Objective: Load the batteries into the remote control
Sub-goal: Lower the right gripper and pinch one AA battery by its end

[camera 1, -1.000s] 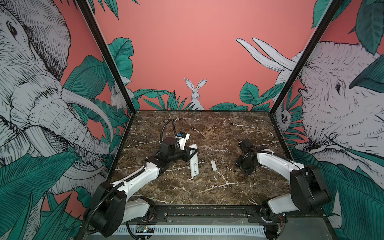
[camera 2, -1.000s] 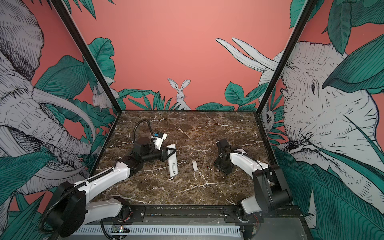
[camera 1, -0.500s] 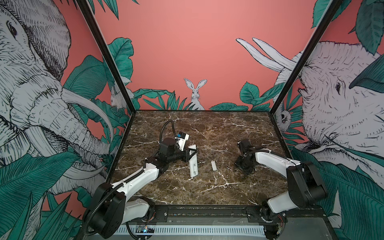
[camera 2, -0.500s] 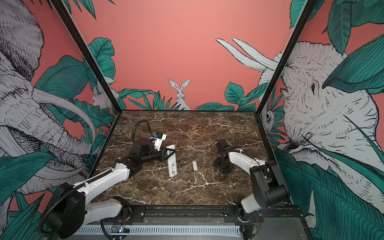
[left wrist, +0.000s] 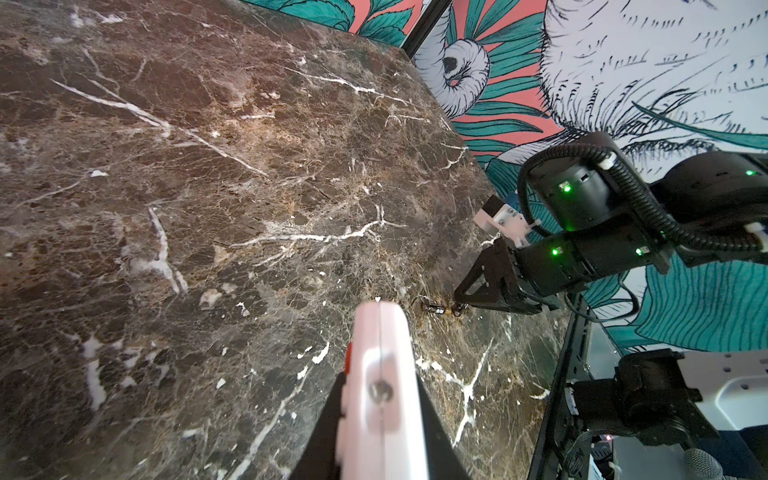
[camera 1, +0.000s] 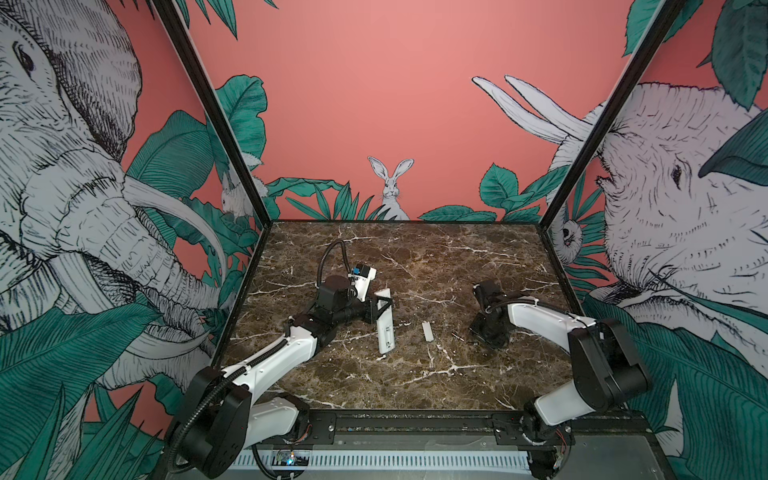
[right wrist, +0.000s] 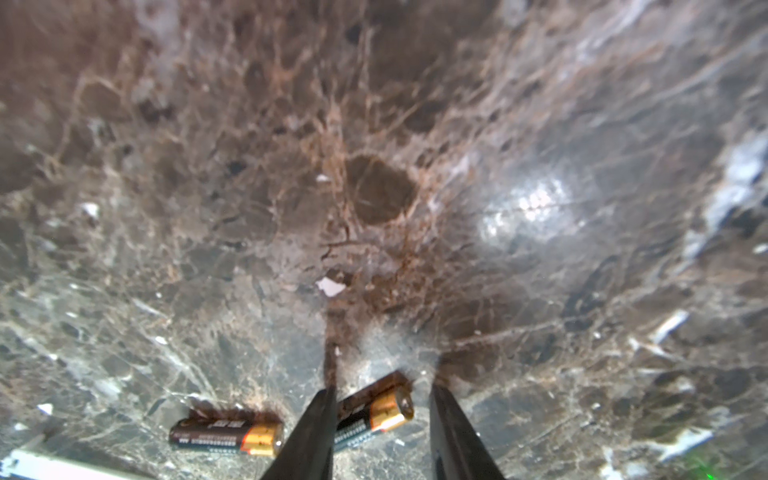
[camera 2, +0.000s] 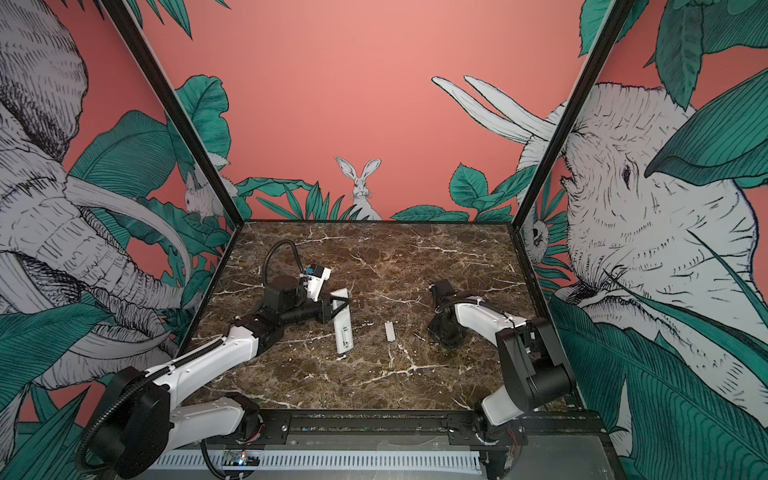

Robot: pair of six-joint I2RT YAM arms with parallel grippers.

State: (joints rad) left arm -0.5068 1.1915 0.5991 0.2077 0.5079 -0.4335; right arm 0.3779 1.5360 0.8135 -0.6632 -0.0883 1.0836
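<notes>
My left gripper (camera 1: 380,309) (camera 2: 338,308) is shut on the white remote control (camera 1: 385,332) (camera 2: 343,330), gripping its far half. In the left wrist view the remote control (left wrist: 384,365) stands on edge between the dark fingers, its buttons facing sideways. Two batteries, dark with gold ends, lie on the marble at the right. One battery (right wrist: 226,436) lies free. The other battery (right wrist: 384,409) has its gold end between the open fingers of my right gripper (right wrist: 382,392) (camera 1: 478,338), which is low over the table. The left finger (right wrist: 316,428) hides that battery's other end.
A small white cover plate (camera 1: 427,331) (camera 2: 389,331) lies flat between the remote control and the batteries. Dark marble table (camera 1: 415,257) with enclosure walls on three sides; a black rail runs along its front edge (camera 1: 415,419).
My right gripper's jaws have narrowed around the battery's end, and the right arm has edged slightly down. The left arm and the remote control have not moved.
</notes>
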